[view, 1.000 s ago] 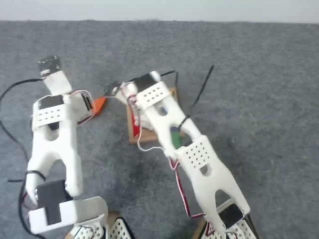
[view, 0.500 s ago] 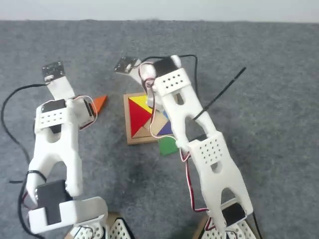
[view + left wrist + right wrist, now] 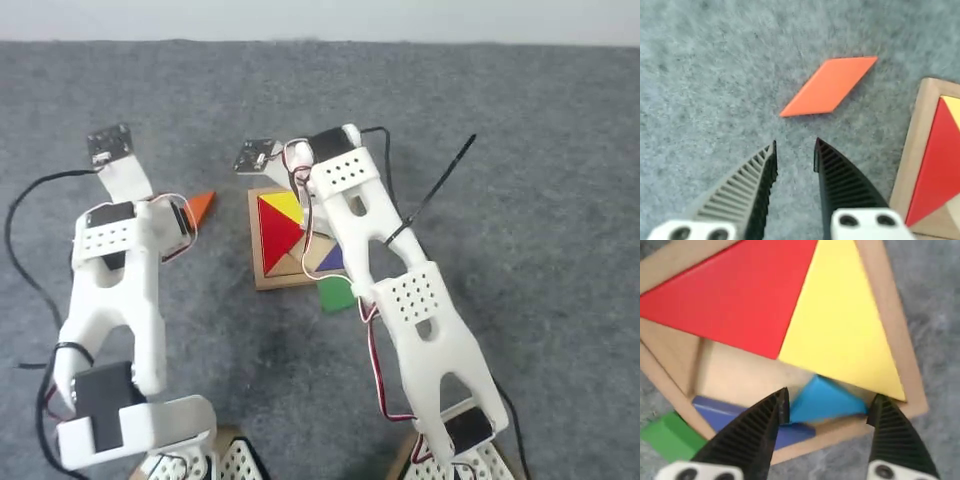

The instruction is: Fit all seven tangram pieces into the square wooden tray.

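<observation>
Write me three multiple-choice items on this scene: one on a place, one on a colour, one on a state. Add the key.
1. Where does the orange parallelogram lie relative to the wooden tray?
A. on the carpet beside it
B. inside it
C. propped on its rim

2. What colour is the loose piece on the carpet at the tray's near edge?
A. yellow
B. red
C. green

3. How is the right claw?
A. shut on a piece
B. open above the tray
C. lying flat on the carpet

Key:
1 A: the left wrist view shows it flat on the carpet, apart from the rim.
2 C: the high view shows a green piece just outside the tray.
3 B: the right wrist view shows its jaws standing apart with the tray beneath.
</observation>
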Available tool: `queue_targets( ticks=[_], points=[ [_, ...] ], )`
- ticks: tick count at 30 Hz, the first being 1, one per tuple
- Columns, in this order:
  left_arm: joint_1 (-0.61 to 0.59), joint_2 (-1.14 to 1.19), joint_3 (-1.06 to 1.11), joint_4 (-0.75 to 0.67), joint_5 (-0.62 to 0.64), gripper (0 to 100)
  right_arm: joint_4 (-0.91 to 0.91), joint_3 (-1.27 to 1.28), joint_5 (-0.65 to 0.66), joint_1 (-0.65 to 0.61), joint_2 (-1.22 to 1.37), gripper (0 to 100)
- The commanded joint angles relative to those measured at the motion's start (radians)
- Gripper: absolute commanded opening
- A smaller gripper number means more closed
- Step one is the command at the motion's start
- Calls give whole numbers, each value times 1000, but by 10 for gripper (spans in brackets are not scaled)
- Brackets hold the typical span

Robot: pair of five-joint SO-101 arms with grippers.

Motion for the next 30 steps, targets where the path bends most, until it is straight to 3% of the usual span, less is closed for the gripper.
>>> queue_targets(
  ticks=[1, 8, 13, 21, 30],
  points=[
    [9, -61, -7, -32, -5, 120, 31, -48, 14, 4, 8, 270],
    [9, -61, -7, -34, -5, 120, 44, -46, 9, -12, 44, 252],
    [9, -61, -7, -34, -5, 120, 48, -44, 9, -13, 47, 131],
    [9, -61, -7, -34, -23, 120, 48, -51, 14, 1, 47, 17],
    [9, -61, -7, -32, -26, 120, 48, -55, 15, 2, 36, 6]
  ],
)
